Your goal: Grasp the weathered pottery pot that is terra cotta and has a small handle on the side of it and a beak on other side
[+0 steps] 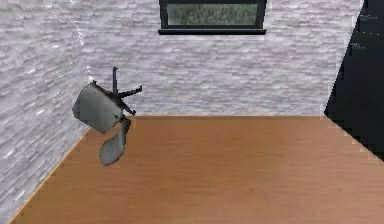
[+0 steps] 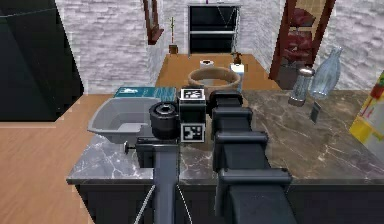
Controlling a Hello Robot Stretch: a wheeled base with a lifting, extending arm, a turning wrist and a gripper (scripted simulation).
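Observation:
A tan-brown round vessel [image 2: 208, 78] with a wide mouth stands at the far edge of the dark marble counter [image 2: 300, 140], just beyond the arm's end. A white bottle with a brown top [image 2: 237, 68] sits behind it to the right. The arm rises from the arm side view's bottom edge, with two white marker squares [image 2: 193, 110] at its far end. The gripper [image 2: 147, 138] has its dark body left of them, over the rim of a grey sink basin [image 2: 115, 122]. I cannot tell whether it holds anything.
A teal flat thing [image 2: 134, 92] lies behind the sink. Glass bottles [image 2: 322, 72] and a yellow box [image 2: 372, 115] stand on the counter's right. Wood floor lies beyond. In the forward view a grey chair [image 1: 105, 115] lies tipped at the left wall, with wood floor [image 1: 230, 170] ahead.

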